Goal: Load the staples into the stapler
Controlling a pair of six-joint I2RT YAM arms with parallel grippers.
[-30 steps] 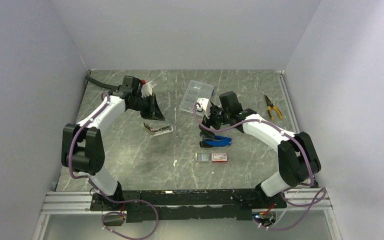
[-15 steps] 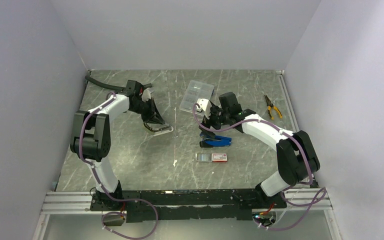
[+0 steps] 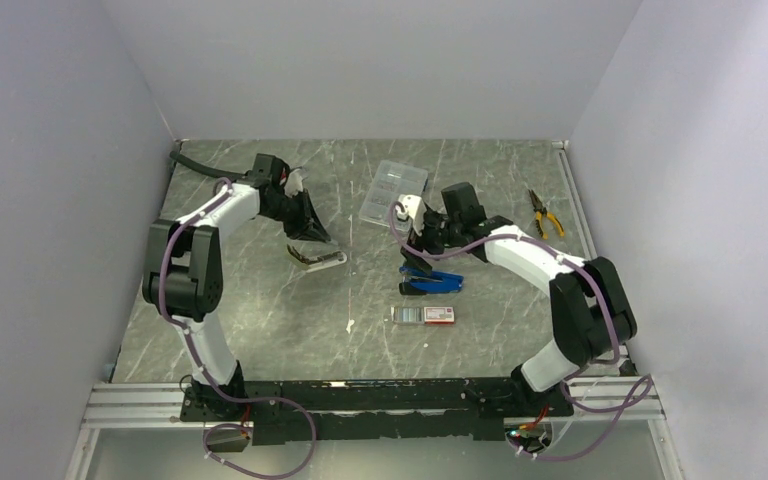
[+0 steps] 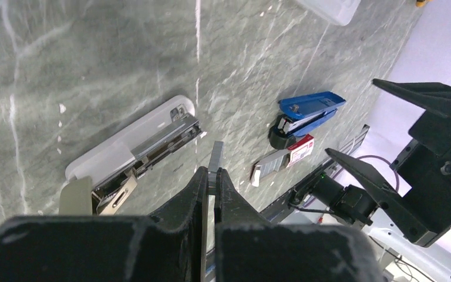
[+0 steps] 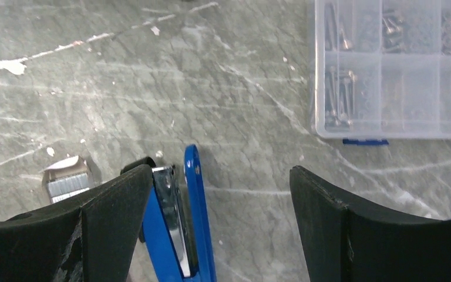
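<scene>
1. My left fingers are pinched tight on a thin, silvery-grey strip of staples. The strip pokes out past the black tips.
2. Near that strip lies the white stapler, hinged open on the grey marbled table. Its shiny metal channel is bare, its plastic top smooth and rounded.
3. My right fingers stand wide apart, gripping nothing, and hover over the blue stapler, which is glossy with a chrome rail.
4. A small white box with a red end lies flat just beside the blue stapler. A clear compartment case of small metal parts sits further back.
</scene>
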